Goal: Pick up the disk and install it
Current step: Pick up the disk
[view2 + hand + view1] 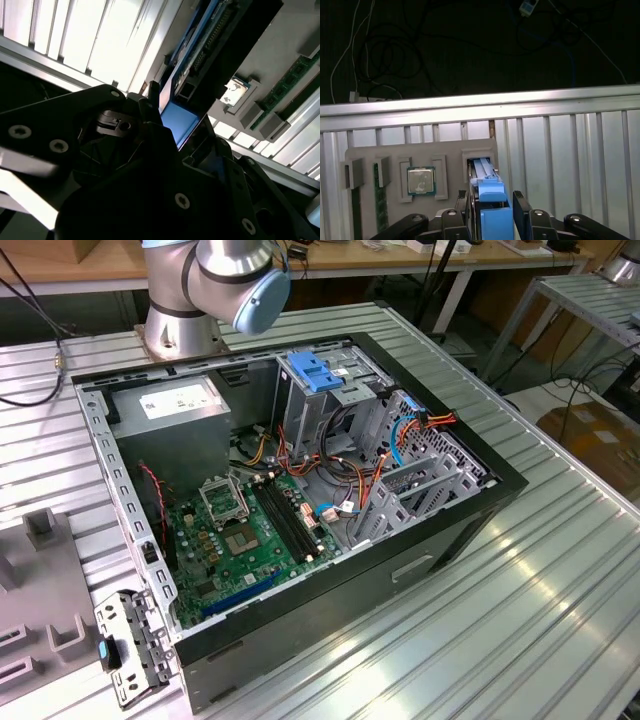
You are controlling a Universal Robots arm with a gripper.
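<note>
Disk (pixel 496 222) with blue plastic rails is standing on edge at a slot (pixel 478 152) in the grey tray (pixel 452 150), the gripper (pixel 490 196) open around its two sides; its dark fingers (pixel 521 212) are hiding the label and whether it is sitting inside

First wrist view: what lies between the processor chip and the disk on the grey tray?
In the first wrist view, only the grey tray itself, with its raised ribs, lies between the processor chip and the disk. No other part sits there.
</note>
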